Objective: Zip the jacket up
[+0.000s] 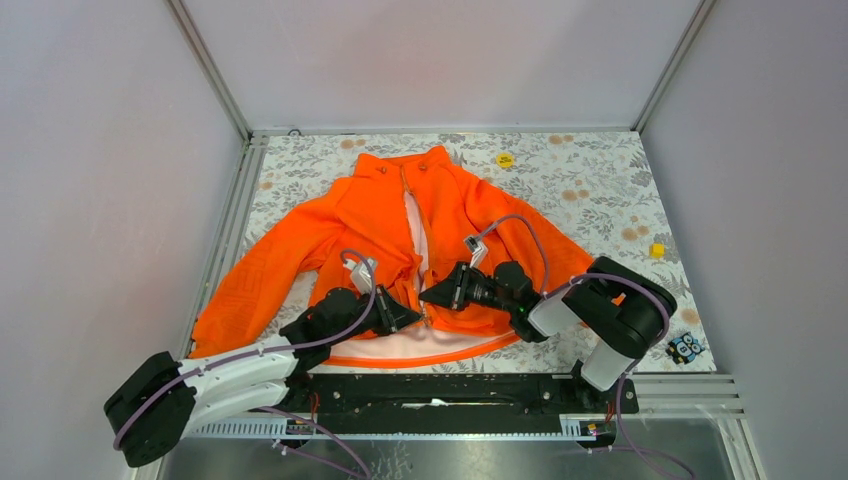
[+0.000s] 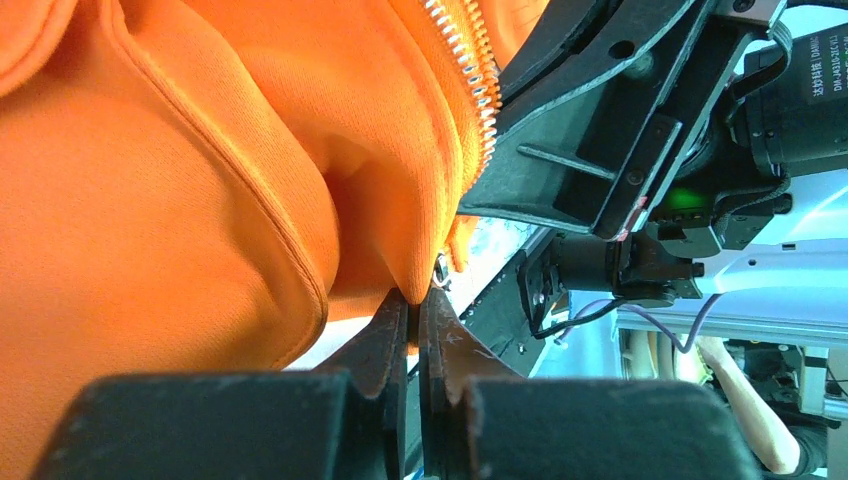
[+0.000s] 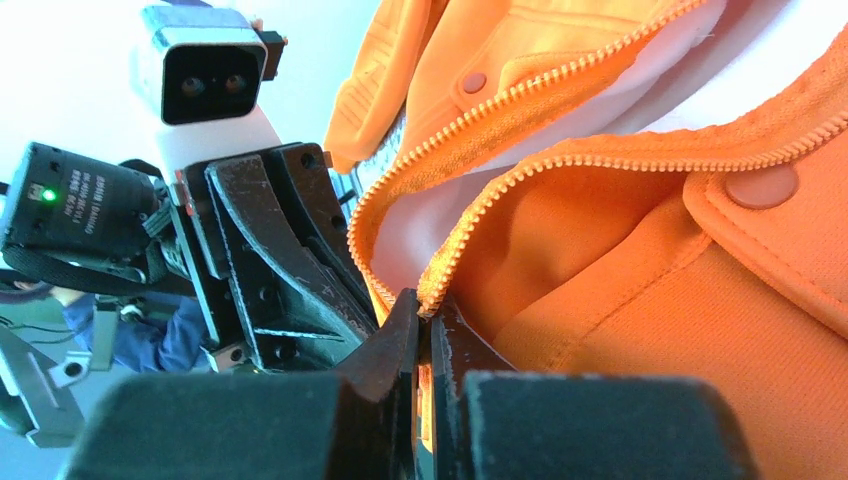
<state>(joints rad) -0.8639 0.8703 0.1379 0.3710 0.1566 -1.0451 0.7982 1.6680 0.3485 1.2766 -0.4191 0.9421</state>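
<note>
The orange jacket [image 1: 440, 215] lies face up and unzipped on the table, collar at the far side, white lining showing along the open front and hem. My left gripper [image 1: 415, 319] is shut on the bottom corner of the jacket's left front panel [image 2: 200, 200], next to the small metal zipper piece [image 2: 440, 270]. My right gripper [image 1: 428, 295] is shut on the bottom end of the other zipper edge [image 3: 480, 215]. The two grippers face each other, tips almost touching, at the jacket's lower middle.
A yellow round disc [image 1: 505, 159] lies at the far side, a small yellow cube [image 1: 657, 250] at the right, and a small black-and-blue object [image 1: 685, 347] near the right front corner. Grey walls enclose the floral table [image 1: 600, 190].
</note>
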